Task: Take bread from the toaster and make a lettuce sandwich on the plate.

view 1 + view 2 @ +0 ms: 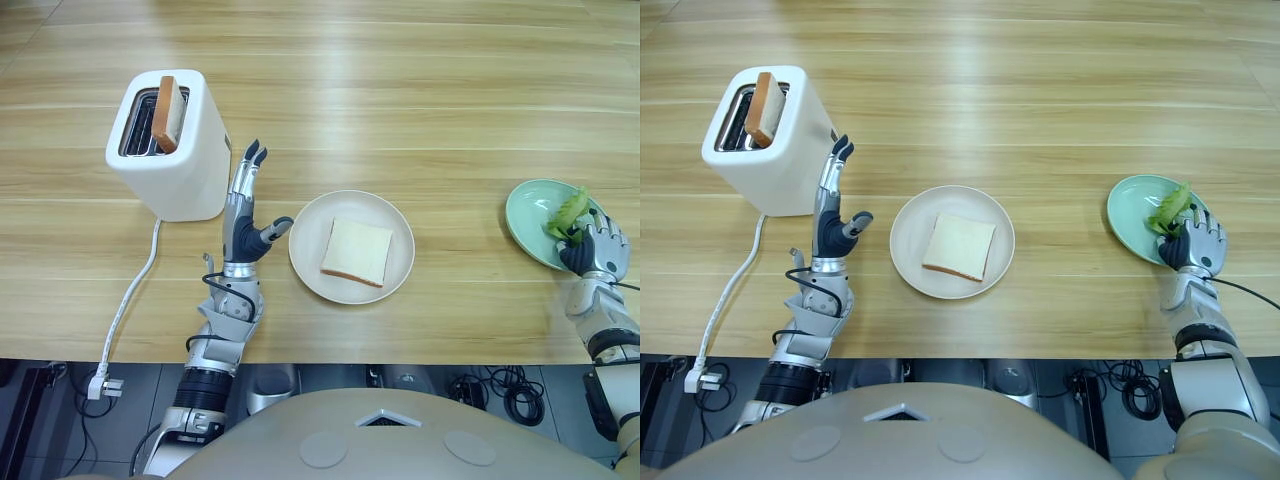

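Note:
A white toaster (pixel 173 150) stands at the left with one slice of bread (pixel 167 113) sticking up from its slot. One bread slice (pixel 357 251) lies flat on the cream plate (pixel 400 225) in the middle. My left hand (pixel 243 215) is open, fingers stretched out, between the toaster and the plate, holding nothing. At the right, lettuce (pixel 569 215) lies on a green plate (pixel 528 215). My right hand (pixel 594 249) sits at that plate's near edge with fingers curled on the lettuce.
The toaster's white cord (pixel 130 300) runs down over the table's front edge to a plug (pixel 102 384). The wooden table (pixel 400 90) stretches wide behind the plates.

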Available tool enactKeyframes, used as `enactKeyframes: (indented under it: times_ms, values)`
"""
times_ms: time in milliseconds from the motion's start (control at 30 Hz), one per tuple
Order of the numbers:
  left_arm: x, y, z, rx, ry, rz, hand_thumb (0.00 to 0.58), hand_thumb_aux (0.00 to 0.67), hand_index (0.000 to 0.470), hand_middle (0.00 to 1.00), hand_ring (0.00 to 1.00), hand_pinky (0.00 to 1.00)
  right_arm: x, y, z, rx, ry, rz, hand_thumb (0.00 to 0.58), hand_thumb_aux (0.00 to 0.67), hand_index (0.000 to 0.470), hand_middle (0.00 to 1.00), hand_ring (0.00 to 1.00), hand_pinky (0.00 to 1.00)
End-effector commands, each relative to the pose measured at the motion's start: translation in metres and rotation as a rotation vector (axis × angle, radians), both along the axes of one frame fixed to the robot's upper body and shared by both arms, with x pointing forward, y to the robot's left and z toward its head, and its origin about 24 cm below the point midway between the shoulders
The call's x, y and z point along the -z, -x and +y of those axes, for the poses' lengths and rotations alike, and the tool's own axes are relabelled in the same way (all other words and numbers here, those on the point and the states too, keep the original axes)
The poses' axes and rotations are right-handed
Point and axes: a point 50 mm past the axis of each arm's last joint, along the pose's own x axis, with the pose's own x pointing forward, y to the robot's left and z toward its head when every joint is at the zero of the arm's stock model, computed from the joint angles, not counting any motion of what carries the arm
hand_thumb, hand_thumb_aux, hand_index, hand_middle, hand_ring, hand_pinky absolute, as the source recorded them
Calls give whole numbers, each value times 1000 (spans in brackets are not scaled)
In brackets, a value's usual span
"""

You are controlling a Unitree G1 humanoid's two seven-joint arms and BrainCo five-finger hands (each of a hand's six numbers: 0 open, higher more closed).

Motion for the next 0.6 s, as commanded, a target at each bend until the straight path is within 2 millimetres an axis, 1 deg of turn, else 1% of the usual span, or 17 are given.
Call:
enactKeyframes:
  times_ms: [33, 100, 167, 267, 333, 367, 467, 567, 600]
  values:
    - [1, 1, 3, -20, -4, 8, 0, 0, 0, 0, 0, 0, -14, -6, 4, -83, 87, -95, 580, 670, 460, 0, 0, 0]
    - [2, 0, 4, -32, -4, 7, 0, 0, 0, 0, 0, 0, -25, -14, 14, -167, 120, -179, 580, 670, 460, 0, 0, 0]
    - [2, -1, 8, -51, -7, 4, 0, 0, 0, 0, 0, 0, -38, -25, 37, -308, 127, -271, 580, 670, 460, 0, 0, 0]
    - [1, -3, 13, -78, -22, -8, 0, 0, 0, 0, 0, 0, -51, -30, 79, -502, 79, -356, 580, 670, 460, 0, 0, 0]
    - [-1, -4, 16, -95, -40, -21, 0, 0, 0, 0, 0, 0, -53, -31, 104, -606, 36, -380, 580, 670, 460, 0, 0, 0]
    - [-2, -5, 18, -107, -44, -26, 0, 0, 0, 0, 0, 0, -53, -31, 120, -666, 6, -389, 580, 670, 460, 0, 0, 0]
    - [-3, -6, 25, -142, -54, -33, 0, 0, 0, 0, 0, 0, -53, -34, 177, -868, -85, -396, 580, 670, 460, 0, 0, 0]
    - [-3, -7, 28, -165, -52, -39, 0, 0, 0, 0, 0, 0, -47, -34, 224, -1030, -154, -380, 580, 670, 460, 0, 0, 0]
    - [-4, -7, 29, -170, -55, -44, 0, 0, 0, 0, 0, 0, -44, -33, 236, -1070, -174, -371, 580, 670, 460, 0, 0, 0]
